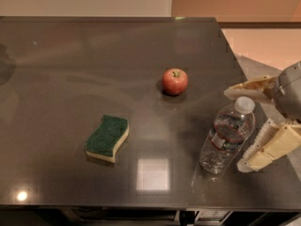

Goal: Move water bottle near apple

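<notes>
The water bottle (227, 135) is a clear plastic bottle with a white cap and a red and dark label band. It stands on the dark table near the front right. The apple (175, 81) is small, round and red, with a stem. It sits behind the bottle and to its left, apart from it. My gripper (239, 127) comes in from the right edge. Its two cream fingers are open. One finger (249, 87) is behind the bottle's cap. The other finger (268, 147) is beside the bottle's lower right. The bottle lies between them, not clamped.
A green sponge (107, 137) with a yellow underside lies at the front left of the dark table (84, 69). The table's right edge runs just behind the gripper, with a light floor beyond. A bright light reflection sits on the table near the front edge.
</notes>
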You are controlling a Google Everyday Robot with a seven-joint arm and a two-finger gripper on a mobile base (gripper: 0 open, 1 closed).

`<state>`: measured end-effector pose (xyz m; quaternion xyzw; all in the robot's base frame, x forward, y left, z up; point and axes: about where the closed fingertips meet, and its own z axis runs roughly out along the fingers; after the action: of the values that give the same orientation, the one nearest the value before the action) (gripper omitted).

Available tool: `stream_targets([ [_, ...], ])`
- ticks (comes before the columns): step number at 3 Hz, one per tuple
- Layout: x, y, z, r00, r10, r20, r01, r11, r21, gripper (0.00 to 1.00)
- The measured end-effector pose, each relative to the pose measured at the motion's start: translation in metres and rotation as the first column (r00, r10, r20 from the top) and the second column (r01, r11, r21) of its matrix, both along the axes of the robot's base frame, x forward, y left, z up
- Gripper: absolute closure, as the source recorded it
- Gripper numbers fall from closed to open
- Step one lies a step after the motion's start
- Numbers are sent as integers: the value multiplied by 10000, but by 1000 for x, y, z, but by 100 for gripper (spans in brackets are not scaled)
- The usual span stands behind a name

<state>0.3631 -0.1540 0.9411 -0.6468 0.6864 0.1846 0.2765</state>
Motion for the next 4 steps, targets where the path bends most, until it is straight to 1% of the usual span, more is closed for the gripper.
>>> stream_targets([
  [1,-4,6,1,9999,119,-51,-117,9994,325,57],
  [2,-5,8,1,9999,150,-63,-147,9991,407,80],
  [3,25,5,14,9998,-186,83,184,9996,205,100],
  [4,66,5,29,9984,-522,211,522,9986,18,100],
])
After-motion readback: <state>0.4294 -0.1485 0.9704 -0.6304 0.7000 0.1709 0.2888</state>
